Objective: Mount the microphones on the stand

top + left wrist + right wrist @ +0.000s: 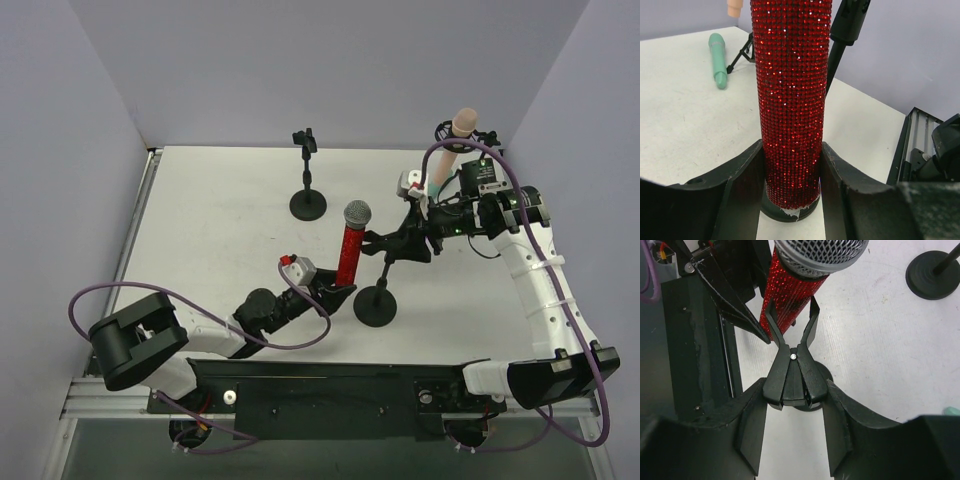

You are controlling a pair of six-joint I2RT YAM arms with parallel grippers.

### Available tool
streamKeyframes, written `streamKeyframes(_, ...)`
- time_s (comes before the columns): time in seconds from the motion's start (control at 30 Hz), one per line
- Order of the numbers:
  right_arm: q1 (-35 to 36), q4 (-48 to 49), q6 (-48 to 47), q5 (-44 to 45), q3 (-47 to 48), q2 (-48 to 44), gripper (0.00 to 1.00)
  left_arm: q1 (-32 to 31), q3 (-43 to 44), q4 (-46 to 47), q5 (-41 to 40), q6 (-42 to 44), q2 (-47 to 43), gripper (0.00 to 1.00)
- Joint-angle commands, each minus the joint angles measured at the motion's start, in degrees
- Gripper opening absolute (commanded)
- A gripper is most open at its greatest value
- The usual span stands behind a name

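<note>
**Left arm.** The left gripper [343, 285] is clamped on the lower body of the red microphone [350, 250]. In the left wrist view, both fingers [745, 190] press against the glittery barrel [791, 90] just above its lower end. The microphone stands upright with its silver mesh head [357, 212] at the top.

**Right arm.** The right gripper [405, 240] is closed on the rear handles of the clip [792, 370] of the middle stand [376, 305]. In the right wrist view, the two fingers [752, 425] bear on the handles from either side. The front prongs of the clip are spread apart. One prong stands on each side of the red barrel [790, 295], below the mesh head [820, 255]. Whether the prongs touch the barrel cannot be determined.

**Position of the task items.**
- Red microphone: near the centre of the desk [220, 230], just beside the middle stand, held between the two grippers.
- Peach-pink microphone [462, 124]: at the rear right corner of the desk, head up.
- Mint green microphone [717, 60]: lying flat on the desk, on the right side, near the right arm.

**Other equipment.** A second stand [307, 203] stands on its round base toward the rear of the desk, well apart from both grippers. Its clip [305, 140] holds nothing.
</note>
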Motion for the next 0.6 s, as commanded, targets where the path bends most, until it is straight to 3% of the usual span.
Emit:
streamKeyframes(0.0, -0.27, -1.04, 4.83, -2.67, -1.9, 0.12, 0.09, -1.01, 3.98, 15.78, -0.22, 3.92, -0.29, 0.0)
streamKeyframes(0.3, -0.71, -1.04, 6.76, -3.2, -2.61, 0.03, 0.15, -1.8, 6.62, 15.78, 0.05, 4.98, 1.9, 0.0)
streamKeyframes(0.47, -0.71, -1.04, 7.38, -3.64, -2.79, 0.04, 0.3, -2.15, 8.12, 17.27, -0.04, 4.8, 4.63, 0.0)
streamKeyframes(0.57, -0.8, -1.04, 7.55, -3.55, -2.96, -0.05, 0.34, -2.15, 8.47, 17.89, -0.3, 4.8, 5.51, 0.0)
